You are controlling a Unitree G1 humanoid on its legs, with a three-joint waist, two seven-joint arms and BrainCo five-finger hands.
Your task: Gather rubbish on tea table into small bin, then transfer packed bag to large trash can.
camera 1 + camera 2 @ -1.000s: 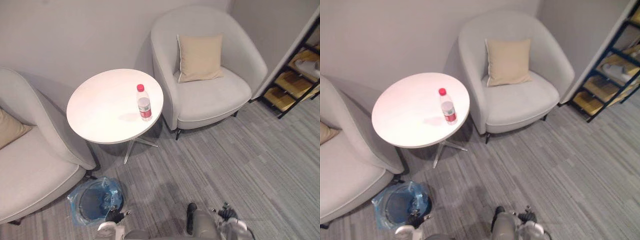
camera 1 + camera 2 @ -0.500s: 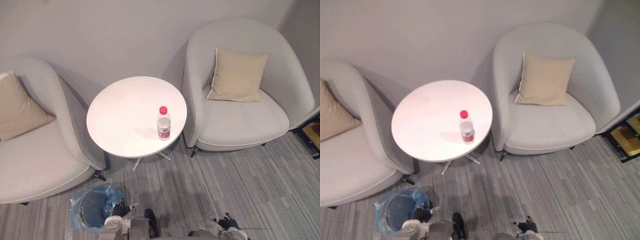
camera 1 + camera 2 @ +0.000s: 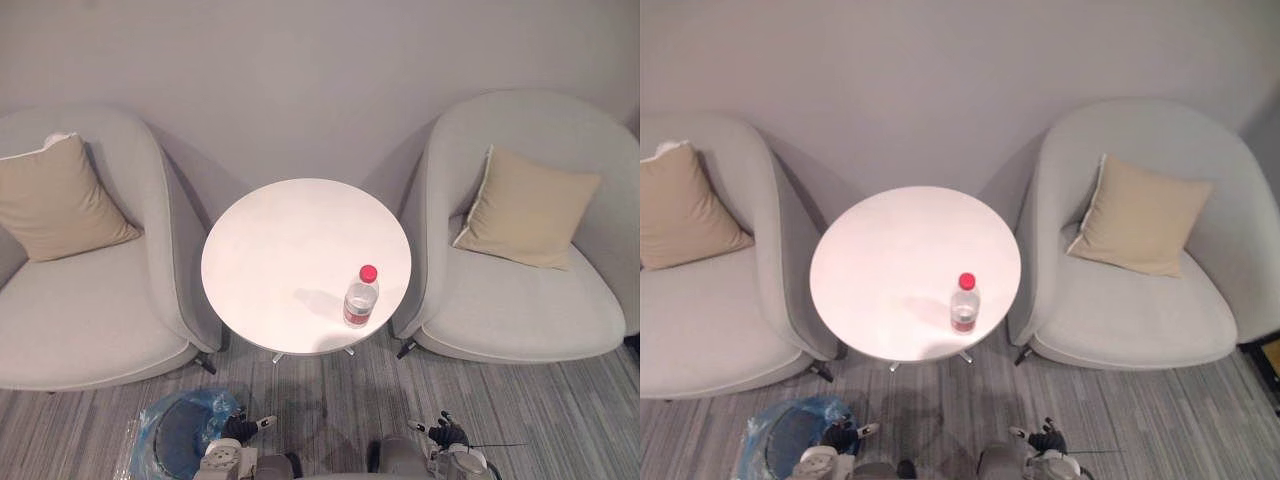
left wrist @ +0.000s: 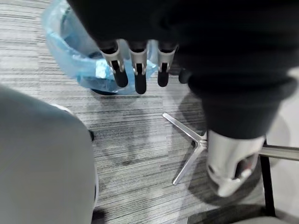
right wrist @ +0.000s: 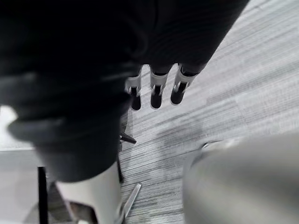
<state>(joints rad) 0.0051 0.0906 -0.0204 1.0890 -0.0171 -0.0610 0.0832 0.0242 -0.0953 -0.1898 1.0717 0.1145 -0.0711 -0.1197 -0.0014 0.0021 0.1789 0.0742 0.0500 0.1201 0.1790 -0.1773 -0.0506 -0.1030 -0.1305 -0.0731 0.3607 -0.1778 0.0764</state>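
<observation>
1. Bottle (image 3: 361,297), clear with a red cap, stands upright on the round white table (image 3: 270,250) in the left eye view. It is close to the near rim, on the side of the right armchair (image 3: 530,310), with open tabletop to its left and behind it. The left armchair (image 3: 90,320) and the right one sit just beside the table's rim. Grey carpet (image 3: 330,410) lies open in front of the table.
2. In the right eye view the small bin (image 3: 785,445), lined with a blue bag, stands on the carpet in front of the left armchair. The left robot hand (image 3: 838,437) is just beside the bin. The right robot hand (image 3: 1045,439) hangs over open carpet, well apart from it.
3. In the left wrist view the left robot hand's fingers (image 4: 138,77) are straight and hold nothing. The blue bag (image 4: 74,56) shows past them, and the table's metal foot (image 4: 187,140) is near.
4. In the right wrist view the right robot hand's fingers (image 5: 156,91) are straight and empty above the carpet.
5. Against half a second ago the whole picture has shifted, so the camera has swung. The table now sits mid-frame between both armchairs, and the bottle keeps its place on it.
</observation>
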